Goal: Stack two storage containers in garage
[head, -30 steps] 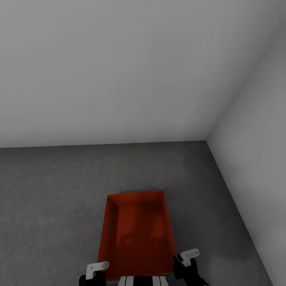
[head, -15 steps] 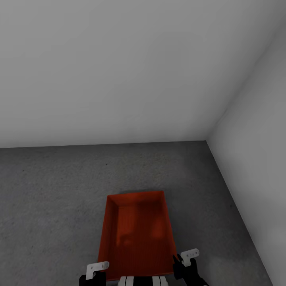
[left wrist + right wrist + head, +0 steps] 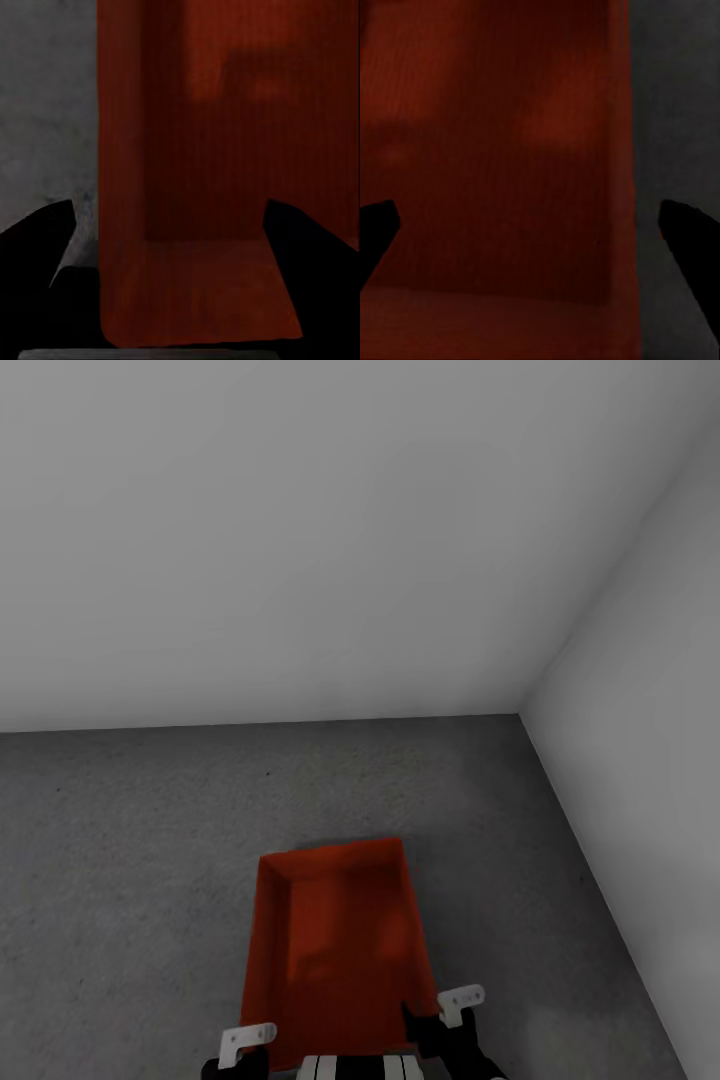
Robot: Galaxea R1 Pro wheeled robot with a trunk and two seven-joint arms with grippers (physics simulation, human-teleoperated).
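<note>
Where two pale grey walls [image 3: 300,540] meet in a corner, the concrete floor [image 3: 120,840] spreads ahead of both claws. One orange-red bin [image 3: 335,950] lies between the claws, its long axis pointing away toward the corner. At its near end, the left claw [image 3: 169,247] straddles the left side wall, fingers spread either side of it; the right claw [image 3: 532,225] straddles the right side wall, also spread. Whether either pinches the wall, I cannot tell.

No readable text, labels, brands, numbers or signs on any surface.
</note>
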